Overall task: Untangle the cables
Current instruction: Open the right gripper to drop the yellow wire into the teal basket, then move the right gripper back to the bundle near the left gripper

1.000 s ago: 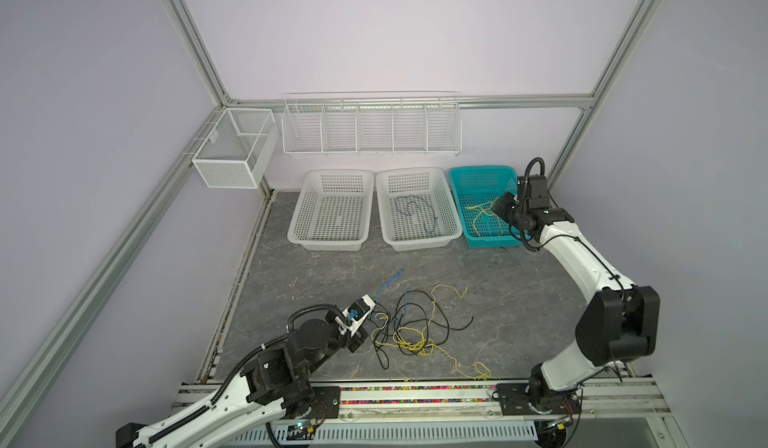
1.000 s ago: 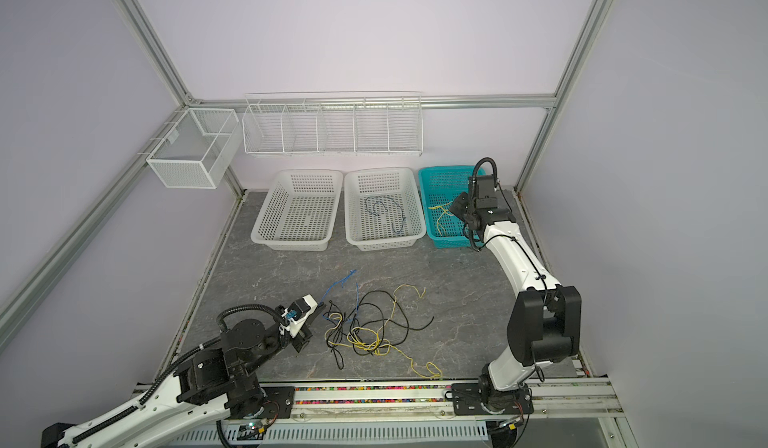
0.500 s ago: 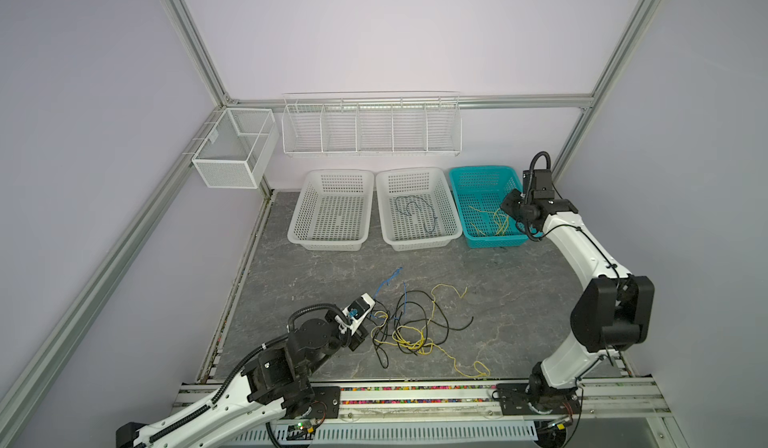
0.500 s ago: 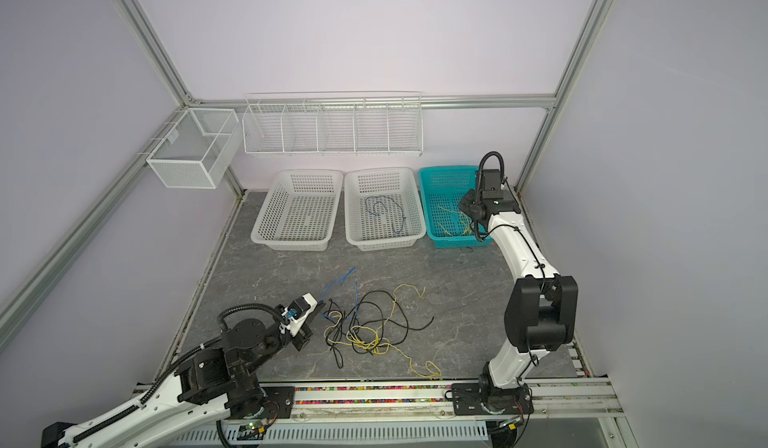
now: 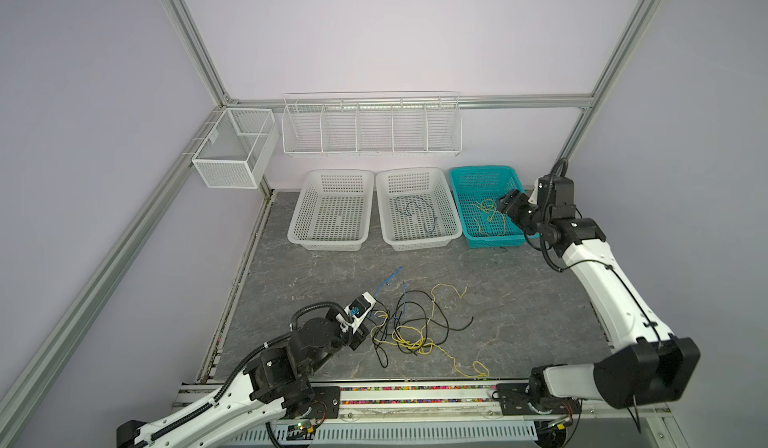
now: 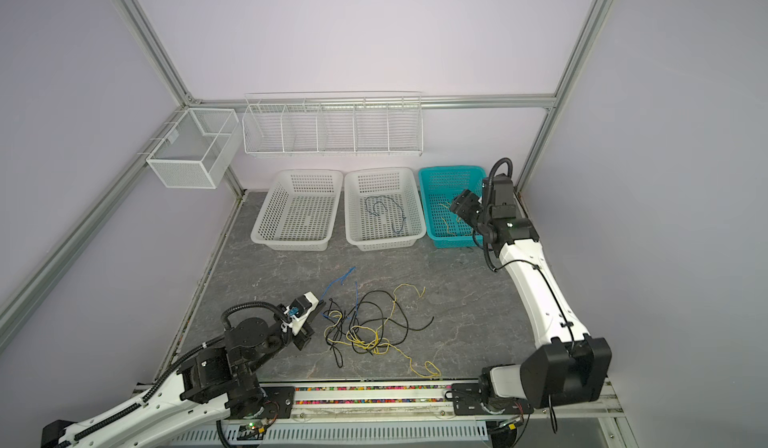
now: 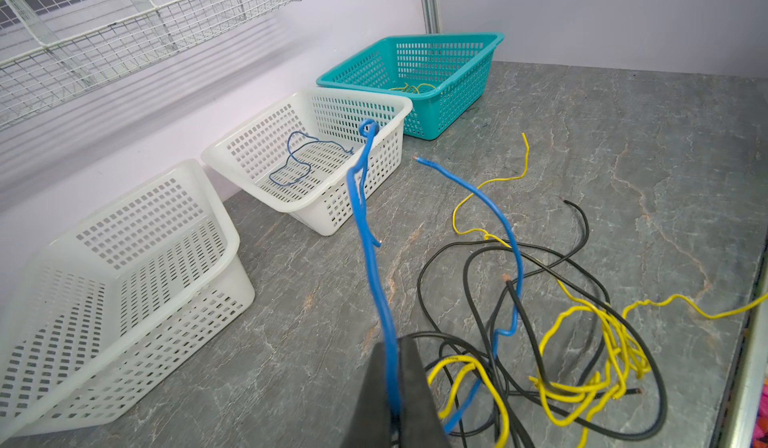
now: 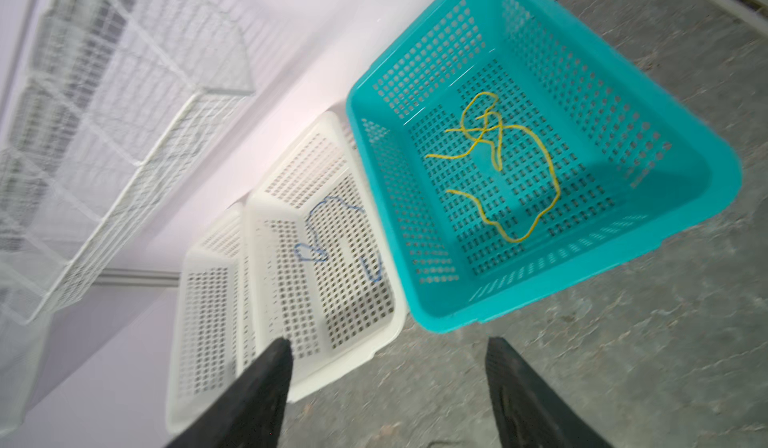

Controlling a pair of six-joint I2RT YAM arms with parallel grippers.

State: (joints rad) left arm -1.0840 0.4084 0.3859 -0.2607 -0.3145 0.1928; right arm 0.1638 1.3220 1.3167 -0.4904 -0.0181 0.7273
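A tangle of black, yellow and blue cables (image 5: 409,329) (image 6: 365,327) lies on the grey floor near the front. My left gripper (image 7: 392,383) (image 5: 370,304) sits at the tangle's left edge, shut on a blue cable (image 7: 376,275) that rises from between its fingers towards the baskets. My right gripper (image 8: 388,348) (image 5: 505,205) hangs open and holds nothing, at the right side of the teal basket (image 5: 482,170) (image 8: 706,142). A loose yellow cable (image 8: 515,167) (image 5: 488,213) lies inside that basket.
The middle white basket (image 5: 409,174) holds a thin dark blue cable (image 5: 415,213). A white basket (image 5: 336,174) stands to its left. Wire racks (image 5: 372,124) hang on the back wall and a mesh box on the left wall. A rail (image 5: 415,394) runs along the front.
My right gripper has opened at the teal basket, and the yellow cable now lies free in it. The left arm and its blue cable have not moved.
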